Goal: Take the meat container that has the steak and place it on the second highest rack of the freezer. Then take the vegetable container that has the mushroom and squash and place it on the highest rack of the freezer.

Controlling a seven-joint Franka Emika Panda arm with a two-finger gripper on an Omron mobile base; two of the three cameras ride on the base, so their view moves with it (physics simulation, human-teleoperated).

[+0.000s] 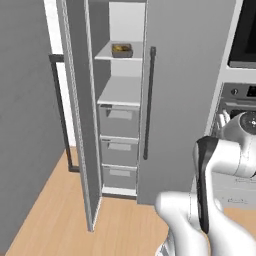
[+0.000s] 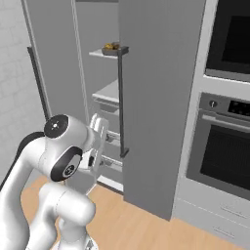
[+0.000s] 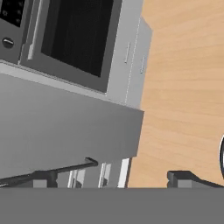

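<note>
In the upper middle of the left base view, a tray (image 1: 122,49) with yellow-brown lumps sits on the upper white shelf (image 1: 112,56) of the open freezer (image 1: 120,120); the lumps look like the mushroom and squash, though they are too small to be sure. The shelf below it (image 1: 120,90) shows bare, and no steak tray can be made out, so whether the meat step is done cannot be told. Judging from this, the vegetable tray is already placed and the arm is clear of the freezer.

In the right base view the gripper (image 2: 99,141) sits at centre left, low, in front of the freezer's drawers (image 1: 119,145). In the hand view its tips stand at bottom left and bottom right, so the jaws are wide and hold nothing.

If the steak tray is still to be shelved, the next move calls for finding it, which likely means driving the base.

The freezer door (image 1: 75,110) hangs open at the left, its dark handle (image 1: 60,110) facing the grey wall. A second tall grey door (image 2: 156,97) stands at the centre, an oven (image 2: 219,156) at the right. The floor (image 1: 50,215) is pale wood.
</note>
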